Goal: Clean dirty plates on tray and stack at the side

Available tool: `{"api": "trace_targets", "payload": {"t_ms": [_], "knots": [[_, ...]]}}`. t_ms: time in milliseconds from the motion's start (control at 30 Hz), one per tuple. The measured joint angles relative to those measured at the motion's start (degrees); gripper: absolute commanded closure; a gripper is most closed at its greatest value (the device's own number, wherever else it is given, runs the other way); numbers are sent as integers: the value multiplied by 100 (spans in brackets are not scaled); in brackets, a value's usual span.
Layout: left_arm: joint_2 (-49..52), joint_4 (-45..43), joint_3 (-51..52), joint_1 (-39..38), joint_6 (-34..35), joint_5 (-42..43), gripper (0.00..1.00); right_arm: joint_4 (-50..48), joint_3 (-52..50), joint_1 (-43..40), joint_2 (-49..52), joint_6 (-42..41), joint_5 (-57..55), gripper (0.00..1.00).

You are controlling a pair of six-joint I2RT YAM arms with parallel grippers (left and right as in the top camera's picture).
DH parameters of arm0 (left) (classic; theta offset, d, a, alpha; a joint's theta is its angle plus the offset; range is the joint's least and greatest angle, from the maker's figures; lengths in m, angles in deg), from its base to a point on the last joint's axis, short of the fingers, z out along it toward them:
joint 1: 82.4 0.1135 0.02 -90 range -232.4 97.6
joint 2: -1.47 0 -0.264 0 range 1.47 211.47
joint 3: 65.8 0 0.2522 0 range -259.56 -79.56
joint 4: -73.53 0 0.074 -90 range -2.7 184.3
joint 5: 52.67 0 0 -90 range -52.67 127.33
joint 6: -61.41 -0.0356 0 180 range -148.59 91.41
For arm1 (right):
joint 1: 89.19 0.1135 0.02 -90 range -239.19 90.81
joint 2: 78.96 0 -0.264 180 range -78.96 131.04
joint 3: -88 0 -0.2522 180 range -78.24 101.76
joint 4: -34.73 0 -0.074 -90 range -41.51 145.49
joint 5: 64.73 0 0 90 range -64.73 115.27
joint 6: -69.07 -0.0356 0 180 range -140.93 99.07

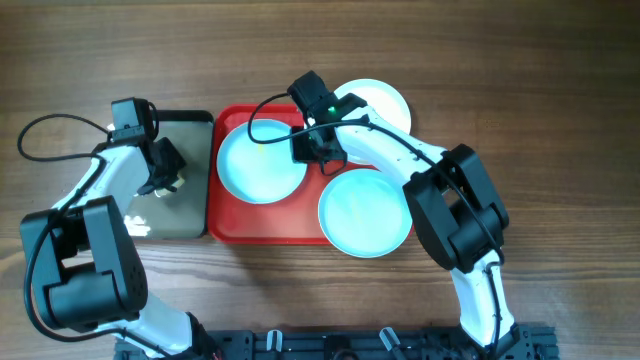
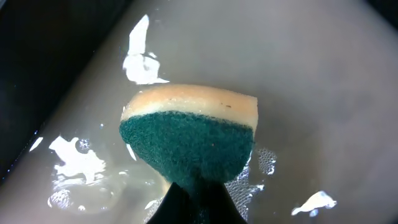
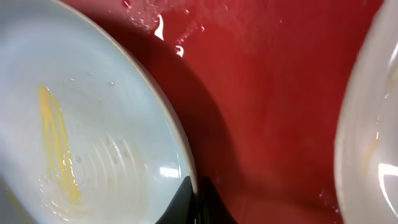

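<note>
The red tray (image 1: 228,228) holds a pale aqua plate (image 1: 258,165) on its left half. In the right wrist view this plate (image 3: 81,124) carries a yellow smear and lies on the tray (image 3: 267,93). My right gripper (image 1: 318,152) is shut on this plate's right rim (image 3: 198,200). A second aqua plate (image 1: 365,212) lies over the tray's right edge. A white plate (image 1: 388,100) sits on the tray's far right corner. My left gripper (image 1: 165,172) is over the black tray, shut (image 2: 199,202) on a green-and-yellow sponge (image 2: 189,134).
The smaller black tray (image 1: 185,215) lies left of the red tray; its wet, soapy surface (image 2: 311,93) shows in the left wrist view. Another plate's rim (image 3: 367,137) shows at the right edge of the right wrist view. Bare wood table (image 1: 560,120) surrounds everything.
</note>
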Motion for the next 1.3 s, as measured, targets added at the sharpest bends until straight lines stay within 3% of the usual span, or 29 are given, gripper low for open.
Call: {"api": "trace_targets", "payload": {"t_ms": [167, 433, 633, 800, 1033, 1300], "knots": [[-24, -42, 46, 0, -72, 24, 96, -57, 0, 0, 0, 24, 146, 96], [-468, 1574, -1169, -127, -1084, 1502, 96, 120, 0, -24, 0, 175, 542, 96], [-562, 1679, -1298, -1211, -1556, 2017, 96, 208, 0, -149, 2, 240, 691, 96], [260, 1563, -1300, -2162, -1213, 1276, 96, 227, 0, -153, 2, 284, 717, 96], [737, 1526, -1377, -2409, -295, 715, 96, 223, -2, -293, 31, 341, 1010, 96], [870, 1244, -1384, -2796, -848, 2514, 96, 245, -2, -367, 50, 393, 1078, 96]]}}
